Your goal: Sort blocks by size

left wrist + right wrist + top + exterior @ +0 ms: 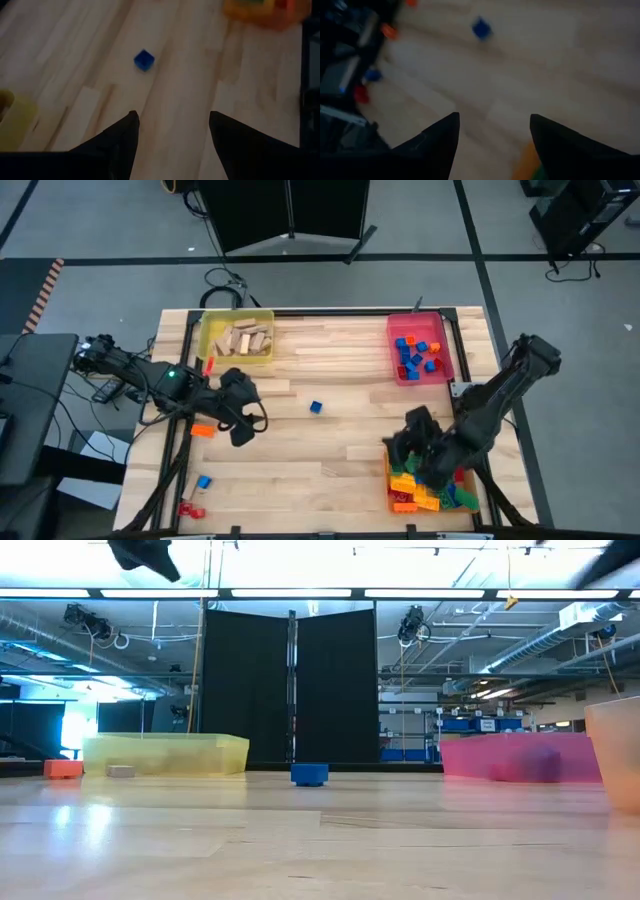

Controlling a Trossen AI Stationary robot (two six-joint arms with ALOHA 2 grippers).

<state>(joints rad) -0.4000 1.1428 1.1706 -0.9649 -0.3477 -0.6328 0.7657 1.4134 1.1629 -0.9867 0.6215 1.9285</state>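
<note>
- Blocks: one small blue block [316,408] sits alone mid-desk [330,450]; tan wooden ones fill the yellow tray [213,330]; red and blue bricks lie in the pink tray [394,350]; mixed bricks are heaped in the orange tray [392,490].
- Stray orange, blue and red pieces lie near the desk's left edge.
- Left gripper [243,420]: above the desk's left part, jaws apart, empty.
- Right gripper [408,442]: over the orange tray, jaws apart, holding nothing.

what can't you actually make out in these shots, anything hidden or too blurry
- Orange tray, high view: the right gripper covers part of its brick pile.
- Pink tray, low view: contents only a blur through the wall.
- Small pieces at the table's left edge, right wrist view: too blurred to identify.
</note>
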